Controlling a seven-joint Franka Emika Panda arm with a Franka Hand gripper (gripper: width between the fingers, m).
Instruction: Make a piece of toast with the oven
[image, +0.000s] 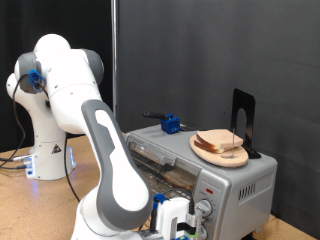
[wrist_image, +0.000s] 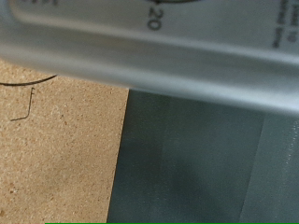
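The silver toaster oven stands at the exterior view's lower right. Its front opening shows the wire rack. Two stacked slices of toast lie on a round wooden plate on top of the oven. My gripper is low at the oven's front, right beside the round knobs. The wrist view shows the oven's silver panel very close, with a dial mark "20". My fingers do not show in the wrist view.
A blue object with a black handle lies on the oven top. A black stand rises behind the plate. The wooden table lies below the oven. A black curtain forms the backdrop.
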